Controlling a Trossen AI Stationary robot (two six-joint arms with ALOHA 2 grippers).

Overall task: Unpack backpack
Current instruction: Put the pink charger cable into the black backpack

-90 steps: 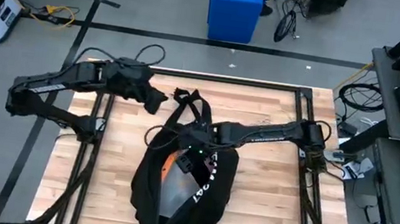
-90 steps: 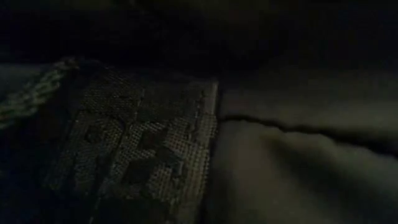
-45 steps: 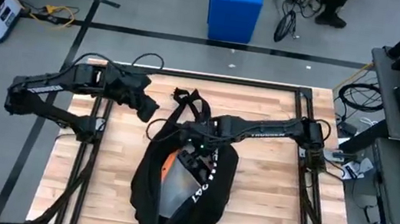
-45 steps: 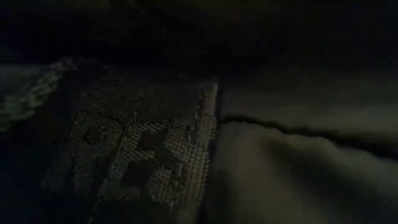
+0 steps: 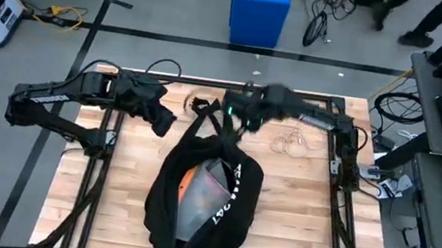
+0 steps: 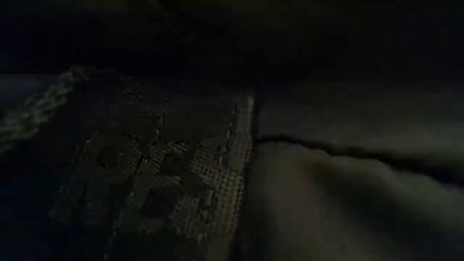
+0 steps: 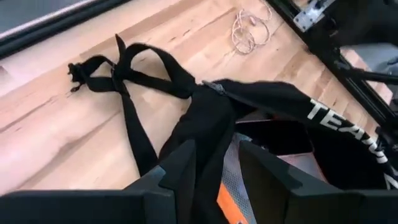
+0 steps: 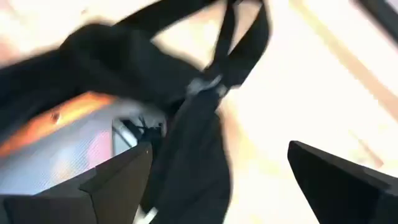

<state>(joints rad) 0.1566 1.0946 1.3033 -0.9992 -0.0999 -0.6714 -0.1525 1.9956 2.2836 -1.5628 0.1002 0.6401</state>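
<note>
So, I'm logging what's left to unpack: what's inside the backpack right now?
Through the open backpack an orange item and a grey-silver one show. Black fabric covers anything deeper, so what else remains cannot be seen.

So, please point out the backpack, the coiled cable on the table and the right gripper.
backpack [image 5: 233,196]: high view, black front fabric by the lettering.
coiled cable [image 7: 249,31]: left wrist view, middle of the loops.
right gripper [image 5: 239,114]: high view, between its fingertips.

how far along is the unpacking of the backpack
Early on. Done: the large black fabric backpack lies unzipped, and a pale coiled cable lies on the wooden table. In hand: nothing; the right gripper hangs open above the straps, and the left gripper is open beside them. Left: an orange and silver item inside.
</note>
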